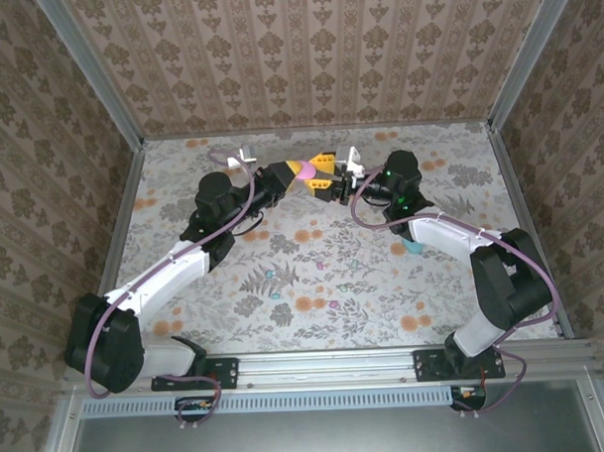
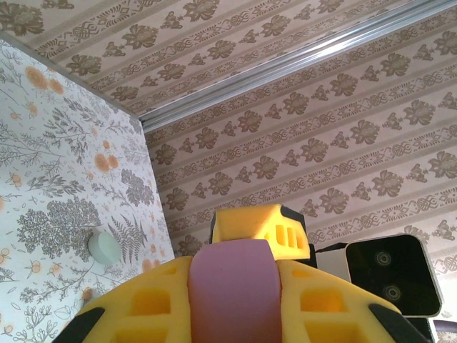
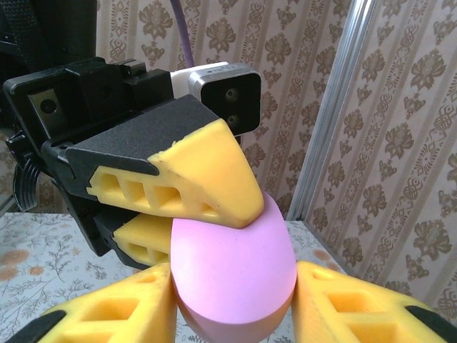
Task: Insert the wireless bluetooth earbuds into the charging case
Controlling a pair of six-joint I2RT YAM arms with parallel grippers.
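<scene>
A pink pebble-shaped charging case hangs in the air over the back middle of the floral mat. My left gripper is shut on it; in the left wrist view the case sits between the yellow fingers. My right gripper faces it from the right, and its two fingers are closing on the case's sides, crosswise to the left gripper's fingers. The case looks closed. A small mint-teal rounded piece lies on the mat under my right arm; earbud or case, I cannot tell.
Patterned walls and aluminium corner posts enclose the mat on three sides. A pale mint rounded piece lies on the mat in the left wrist view. Both arms stretch far back, their forearms high over the mat.
</scene>
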